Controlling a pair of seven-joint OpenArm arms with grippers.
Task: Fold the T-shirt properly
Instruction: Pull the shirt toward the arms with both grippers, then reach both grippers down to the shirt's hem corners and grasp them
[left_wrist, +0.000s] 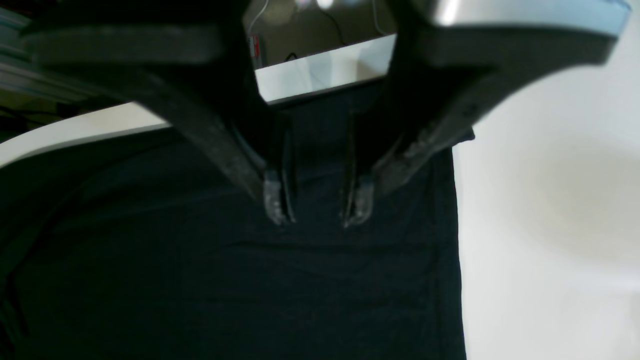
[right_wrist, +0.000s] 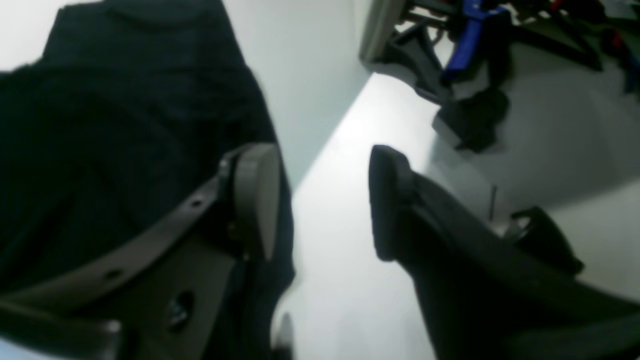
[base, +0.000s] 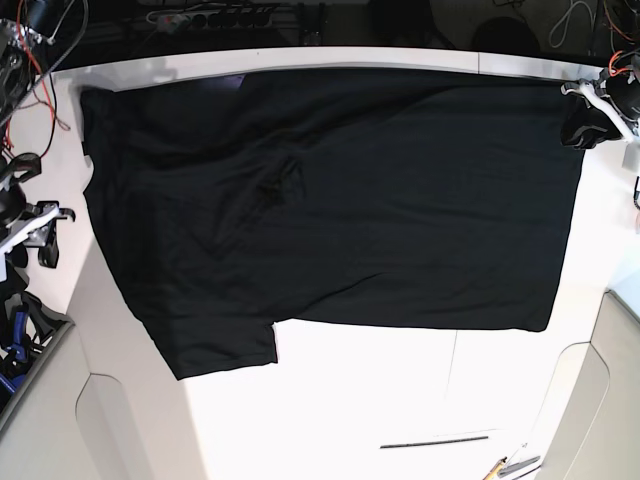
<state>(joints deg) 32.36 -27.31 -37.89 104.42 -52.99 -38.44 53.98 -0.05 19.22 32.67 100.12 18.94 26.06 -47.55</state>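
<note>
The T-shirt, soft matte black cloth with shallow creases and a small pucker near its middle, lies spread flat across the smooth white tabletop, one short sleeve angling toward the near edge. The left gripper hangs over the cloth, its jaws apart and gripping nothing. The right gripper has its jaws wide apart beside the shirt's edge.

Below the parted jaws of the left gripper lies only the flat black cloth T-shirt; bare white tabletop opens just beside it. The right gripper hangs with jaws apart over bare table edge, shirt cloth beside one finger.
</note>
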